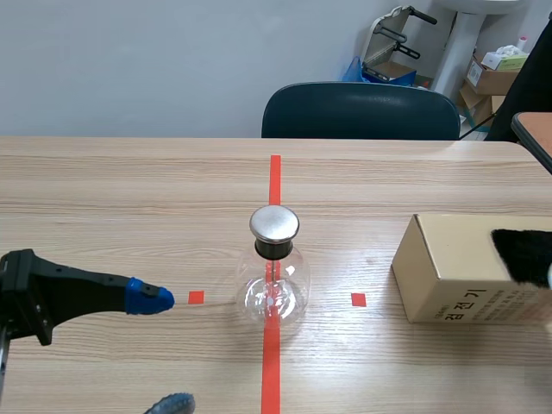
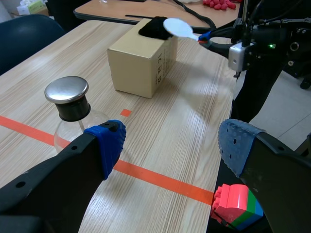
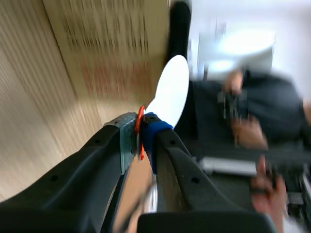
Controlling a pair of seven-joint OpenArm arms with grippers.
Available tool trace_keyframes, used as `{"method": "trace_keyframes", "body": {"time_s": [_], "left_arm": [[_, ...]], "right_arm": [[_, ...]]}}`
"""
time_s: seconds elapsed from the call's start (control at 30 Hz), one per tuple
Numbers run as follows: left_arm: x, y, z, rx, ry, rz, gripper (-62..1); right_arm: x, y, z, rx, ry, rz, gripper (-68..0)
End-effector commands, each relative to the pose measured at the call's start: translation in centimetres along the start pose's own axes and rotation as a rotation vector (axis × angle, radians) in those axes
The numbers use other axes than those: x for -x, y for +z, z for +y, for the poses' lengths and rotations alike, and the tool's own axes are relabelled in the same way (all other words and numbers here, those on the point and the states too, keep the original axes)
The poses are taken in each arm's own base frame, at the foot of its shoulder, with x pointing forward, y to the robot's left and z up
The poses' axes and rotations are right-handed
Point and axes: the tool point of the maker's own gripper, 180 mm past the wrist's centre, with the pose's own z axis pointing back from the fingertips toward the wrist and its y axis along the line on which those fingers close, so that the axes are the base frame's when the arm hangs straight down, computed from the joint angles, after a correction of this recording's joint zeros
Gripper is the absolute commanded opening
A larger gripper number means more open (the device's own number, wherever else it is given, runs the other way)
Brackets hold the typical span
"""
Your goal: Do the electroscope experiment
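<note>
The electroscope (image 1: 274,278), a clear glass flask with a round metal cap, stands on the red tape line at the table's middle. My left gripper (image 1: 159,349) is open to its left at the near edge; in the left wrist view the flask (image 2: 68,104) is beside and just ahead of its left finger (image 2: 108,145). My right gripper (image 3: 141,128) is shut on the thin handle of a white paddle (image 3: 170,92). The paddle's disc (image 2: 179,27) is at the black fur cloth (image 2: 154,26) on top of the cardboard box (image 1: 457,267).
A dark chair (image 1: 360,110) stands behind the far table edge. A colourful toy block (image 2: 235,206) shows beyond the table's edge, under my left gripper. Boxes and clutter are at the back right of the room.
</note>
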Motion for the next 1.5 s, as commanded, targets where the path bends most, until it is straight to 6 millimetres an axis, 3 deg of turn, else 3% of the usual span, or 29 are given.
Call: {"method": "trace_keyframes", "body": {"time_s": [0.0, 0.23, 0.3, 0.43, 0.5, 0.7, 0.77, 0.9, 0.97, 1.2, 1.27, 1.4, 1.47], "left_arm": [[-0.9, -0.2, -0.3, 0.005, 0.008, -0.035, -18.2], [-0.9, -0.2, -0.3, 0.005, 0.008, -0.035, -18.3], [-0.9, -0.2, -0.3, 0.005, 0.008, -0.035, -18.2], [-0.9, -0.2, -0.3, 0.005, 0.008, -0.035, -18.3], [-0.9, -0.2, -0.3, 0.005, 0.008, -0.035, -18.3], [-0.9, -0.2, -0.3, 0.005, 0.008, -0.035, -18.2], [-0.9, -0.2, -0.3, 0.005, 0.008, -0.035, -18.3], [-0.9, -0.2, -0.3, 0.005, 0.008, -0.035, -18.2], [-0.9, -0.2, -0.3, 0.005, 0.008, -0.035, -18.3], [-0.9, -0.2, -0.3, 0.005, 0.008, -0.035, -18.3], [-0.9, -0.2, -0.3, 0.005, 0.008, -0.035, -18.2], [-0.9, -0.2, -0.3, 0.005, 0.008, -0.035, -18.3], [-0.9, -0.2, -0.3, 0.005, 0.008, -0.035, -18.3]], "right_arm": [[0.6, -0.1, -1.4, 0.048, 0.066, -0.009, -65.6], [-3.8, 0.3, -0.8, 0.023, 0.095, -0.261, -65.6], [-3.6, 0.3, -0.8, 0.024, 0.095, -0.253, -65.5], [-0.6, -0.2, -1.1, 0.032, 0.092, -0.082, -65.6], [-0.4, -0.2, -1.1, 0.032, 0.093, -0.07, -65.6], [-4.6, 0.5, -0.5, 0.012, 0.105, -0.307, -65.6], [-4.3, 0.5, -0.6, 0.013, 0.104, -0.288, -65.6], [-0.9, -0.1, -0.9, 0.022, 0.1, -0.097, -65.6], [-0.5, -0.2, -1.0, 0.023, 0.1, -0.078, -65.5], [-5.3, 0.9, -0.4, 0.004, 0.099, -0.354, -65.6], [-4.9, 0.8, -0.4, 0.006, 0.098, -0.327, -65.5], [-1.1, -0.1, -0.9, 0.02, 0.093, -0.112, -65.5], [-0.4, -0.2, -1.0, 0.022, 0.093, -0.072, -65.5]]}}
